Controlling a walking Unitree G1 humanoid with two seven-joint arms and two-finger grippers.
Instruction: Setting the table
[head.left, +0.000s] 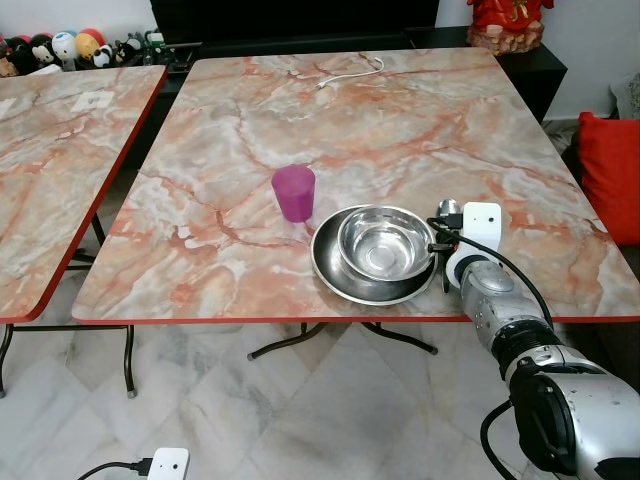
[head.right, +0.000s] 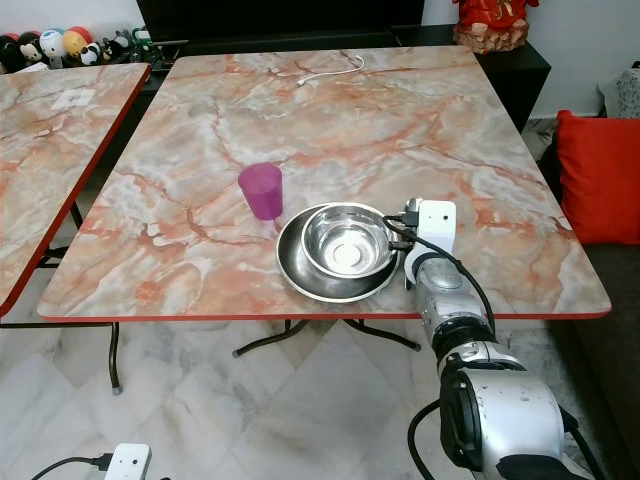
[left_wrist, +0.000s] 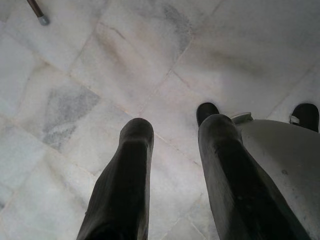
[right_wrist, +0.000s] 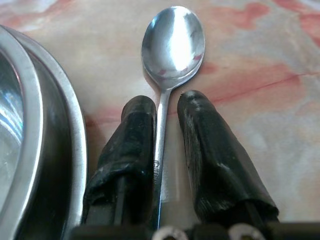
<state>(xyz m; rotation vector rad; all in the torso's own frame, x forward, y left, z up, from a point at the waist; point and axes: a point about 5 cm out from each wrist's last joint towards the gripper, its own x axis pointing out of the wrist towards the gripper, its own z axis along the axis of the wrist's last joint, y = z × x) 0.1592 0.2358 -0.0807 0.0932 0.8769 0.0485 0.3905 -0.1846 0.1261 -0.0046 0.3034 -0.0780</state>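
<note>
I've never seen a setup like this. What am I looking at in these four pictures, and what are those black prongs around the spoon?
This is a humanoid robot setting a table. The two wide pictures come from cameras in its head, looking down at a marble-patterned table. On it stand a purple cup and a steel bowl nested in a steel plate; a white cable lies at the far edge. The close-ups come from wrist cameras. The black prongs are the right gripper, its fingers either side of a spoon lying beside the plate. The left gripper hangs open over the floor.

Silver jointed right arm (head.left: 520, 340), black cable, black-fingered gripper (right_wrist: 167, 107).
</note>
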